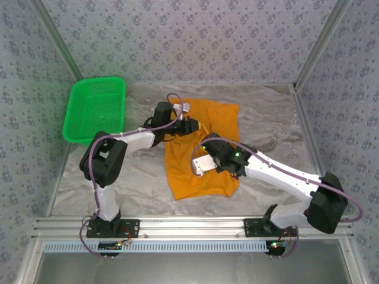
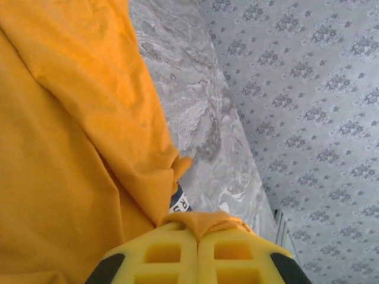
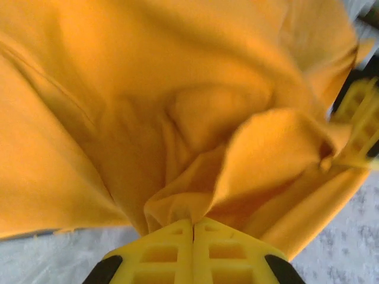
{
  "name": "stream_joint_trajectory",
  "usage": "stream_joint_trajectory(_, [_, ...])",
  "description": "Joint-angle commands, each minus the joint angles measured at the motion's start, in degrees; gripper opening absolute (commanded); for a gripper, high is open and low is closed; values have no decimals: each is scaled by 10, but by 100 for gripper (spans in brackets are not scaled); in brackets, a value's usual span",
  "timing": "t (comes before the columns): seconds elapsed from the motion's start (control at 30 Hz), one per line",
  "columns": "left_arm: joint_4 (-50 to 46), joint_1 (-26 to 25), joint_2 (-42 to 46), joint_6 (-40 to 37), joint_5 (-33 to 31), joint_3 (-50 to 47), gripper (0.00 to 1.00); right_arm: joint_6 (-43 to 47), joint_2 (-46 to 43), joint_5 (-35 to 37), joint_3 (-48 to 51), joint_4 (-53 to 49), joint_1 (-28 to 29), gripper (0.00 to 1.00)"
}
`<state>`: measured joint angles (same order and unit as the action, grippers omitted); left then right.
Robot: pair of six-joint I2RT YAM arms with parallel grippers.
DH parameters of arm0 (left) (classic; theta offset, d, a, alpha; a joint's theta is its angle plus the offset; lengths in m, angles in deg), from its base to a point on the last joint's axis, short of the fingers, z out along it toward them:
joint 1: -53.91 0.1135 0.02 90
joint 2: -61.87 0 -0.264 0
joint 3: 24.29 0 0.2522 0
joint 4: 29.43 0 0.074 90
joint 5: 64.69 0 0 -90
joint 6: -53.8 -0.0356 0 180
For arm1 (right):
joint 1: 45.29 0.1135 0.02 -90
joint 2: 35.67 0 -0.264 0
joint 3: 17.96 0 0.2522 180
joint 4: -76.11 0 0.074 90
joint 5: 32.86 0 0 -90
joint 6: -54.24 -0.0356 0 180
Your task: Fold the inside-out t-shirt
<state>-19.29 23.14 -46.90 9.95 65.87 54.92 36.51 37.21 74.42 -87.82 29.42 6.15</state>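
Yellow jaws of both arms clamped on the orange t-shirt [image 1: 198, 174].
At the left gripper [image 2: 197, 228], the jaws are pressed together on a pinched fold at the cloth's edge, with a dark-blue printed scrap [image 2: 179, 203] just behind. At the right gripper [image 3: 193, 223], the jaws are together on a bunched ridge of cloth. The t-shirt lies crumpled at the middle of the marbled desk [image 1: 148, 177], right of the green basket [image 1: 98, 83] and apart from it.
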Motion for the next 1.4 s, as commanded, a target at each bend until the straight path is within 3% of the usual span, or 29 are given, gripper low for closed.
stream_joint_trajectory(0.0, [28, 5, -22, 40, -19, 15, 0, -32, -130, -291, 69, 97, -29, 0])
stream_joint_trajectory(0.03, [26, 5, -25, 41, -15, 13, 0, -85, -162, -384, 120, 195, -76, 0])
stream_joint_trajectory(0.1, [6, 2, -29, 33, -11, 13, 0, -215, -189, -489, 200, 360, -133, 0])
stream_joint_trajectory(0.13, [-9, 2, -29, 29, -9, 14, 0, -252, -193, -521, 221, 400, -147, 0])
stream_joint_trajectory(0.2, [-56, -1, -29, 13, -6, 17, 1, -234, -193, -529, 231, 388, -137, 0])
stream_joint_trajectory(0.27, [-125, -4, -25, -11, -11, 26, 1, -90, -192, -463, 238, 313, -83, 0])
stream_joint_trajectory(0.3, [-179, -5, -25, -28, -17, 38, 1, -23, -183, -384, 240, 283, -39, 0])
stream_joint_trajectory(0.4, [-285, -9, -21, -88, -21, 58, 4, 103, -131, -180, 214, 203, 62, 0])
stream_joint_trajectory(0.47, [-302, -9, -6, -107, -20, 49, 5, 135, -98, -100, 194, 187, 113, 0])
stream_joint_trajectory(0.63, [-311, 10, 31, -139, 9, 11, 8, 143, -32, -140, 156, 150, 184, 0])
stream_joint_trajectory(0.73, [-288, 35, 53, -136, 22, -41, 16, 72, -3, -273, 135, 132, 174, 9])
stream_joint_trajectory(0.77, [-273, 46, 62, -130, 22, -62, 23, 35, -2, -331, 124, 120, 156, 18])
stream_joint_trajectory(0.87, [-206, 70, 94, -97, 31, -125, 42, -51, -25, -454, 117, 123, 91, 23])
stream_joint_trajectory(1.0, [-171, 73, 122, -93, 35, -169, 51, -155, -106, -506, 176, 243, 5, 30])
stream_joint_trajectory(1.13, [-172, 60, 116, -105, 47, -169, 51, -273, -138, -458, 191, 309, -53, 43])
stream_joint_trajectory(1.23, [-166, 40, 120, -107, 36, -158, 51, -440, -120, -345, 165, 335, -81, 47])
stream_joint_trajectory(1.37, [-229, 7, 126, -161, -10, -110, 51, -704, -61, -235, 84, 252, -127, 47])
